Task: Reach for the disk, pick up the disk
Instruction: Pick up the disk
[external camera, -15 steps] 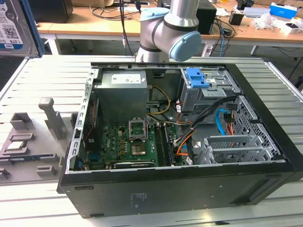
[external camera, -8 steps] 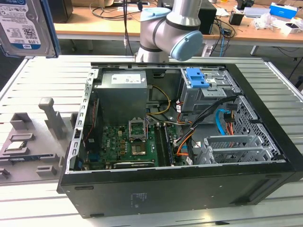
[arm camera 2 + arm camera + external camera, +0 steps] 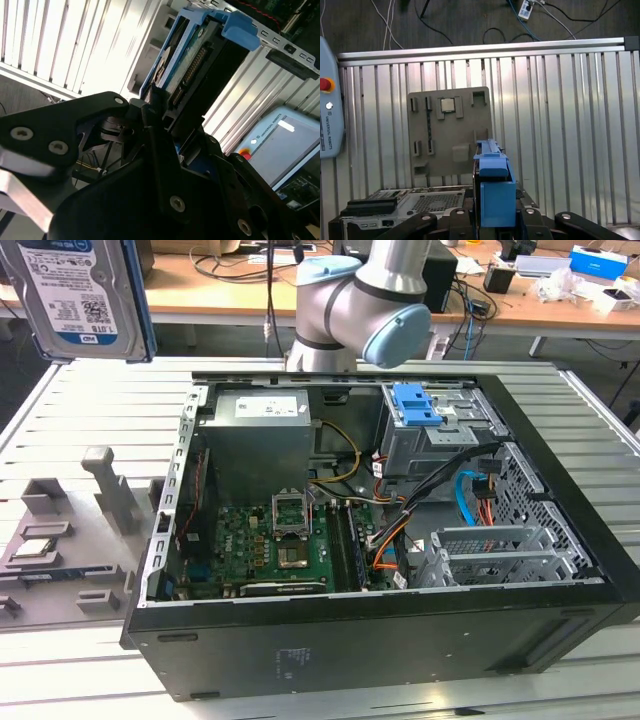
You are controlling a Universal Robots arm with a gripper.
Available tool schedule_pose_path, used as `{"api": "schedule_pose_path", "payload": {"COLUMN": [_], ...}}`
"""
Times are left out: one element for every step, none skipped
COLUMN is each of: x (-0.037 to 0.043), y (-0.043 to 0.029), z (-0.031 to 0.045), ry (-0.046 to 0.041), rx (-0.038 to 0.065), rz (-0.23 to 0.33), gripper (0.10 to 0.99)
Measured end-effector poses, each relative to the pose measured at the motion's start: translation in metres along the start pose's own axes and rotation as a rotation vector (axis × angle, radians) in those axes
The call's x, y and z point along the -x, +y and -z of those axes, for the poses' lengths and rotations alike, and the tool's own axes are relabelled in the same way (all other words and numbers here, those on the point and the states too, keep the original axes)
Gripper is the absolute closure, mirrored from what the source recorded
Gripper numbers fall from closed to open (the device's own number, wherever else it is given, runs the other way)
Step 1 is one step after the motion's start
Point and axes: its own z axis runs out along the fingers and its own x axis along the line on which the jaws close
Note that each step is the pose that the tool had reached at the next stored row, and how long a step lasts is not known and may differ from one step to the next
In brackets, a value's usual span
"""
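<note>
The disk (image 3: 85, 295) hangs high at the exterior view's upper left, well above the table, with its blue-and-white label facing the camera and blue rails along its edges. In the second wrist view the disk (image 3: 187, 65) stands on edge between the black fingers (image 3: 155, 150) of my gripper (image 3: 167, 117), which is shut on it. In the first wrist view the disk's blue rail frame (image 3: 492, 192) sticks out from my gripper (image 3: 492, 222), above the grey fixture plate.
An open black computer case (image 3: 380, 630) lies on the slatted metal table (image 3: 80, 400), with a blue latch (image 3: 415, 405) on its drive cage. A grey fixture plate (image 3: 450, 145) holding a small square chip (image 3: 447, 104) lies beside it. A teach pendant (image 3: 330, 120) rests on the table's edge.
</note>
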Motion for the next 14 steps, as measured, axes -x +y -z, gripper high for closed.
{"api": "schedule_pose_path", "payload": {"x": [0.0003, 0.0004, 0.0005, 0.0007, 0.0008, 0.001, 0.0011, 0.0012, 0.0013, 0.0015, 0.0016, 0.0018, 0.0019, 0.0021], "y": [-0.0036, -0.0058, -0.0076, -0.0098, -0.0115, -0.0142, -0.0157, -0.0177, -0.0192, -0.0222, -0.0243, -0.0279, -0.0304, -0.0332], "z": [-0.0001, -0.0003, -0.0006, -0.0009, -0.0012, -0.0018, -0.0021, -0.0026, -0.003, -0.0039, -0.0046, -0.0056, -0.0062, -0.0069], "ry": [0.0, -0.0001, 0.0001, 0.0001, 0.0002, 0.0002, 0.0003, 0.0003, 0.0003, 0.0006, 0.0008, 0.0011, 0.0012, 0.0014], "rx": [0.0, 0.0, 0.0, 0.0, 0.0, 0.0, 0.0, 0.0, 0.0, 0.0, 0.0, 0.0, 0.0, 0.0], "rz": [0.0, 0.0, 0.0, 0.0, 0.0, 0.0, 0.0, 0.0, 0.0, 0.0, 0.0, 0.0, 0.0, 0.0], "gripper": [0.718, 0.718, 0.718, 0.718, 0.718, 0.718, 0.718, 0.718, 0.718, 0.718, 0.718, 0.718, 0.718, 0.718]}}
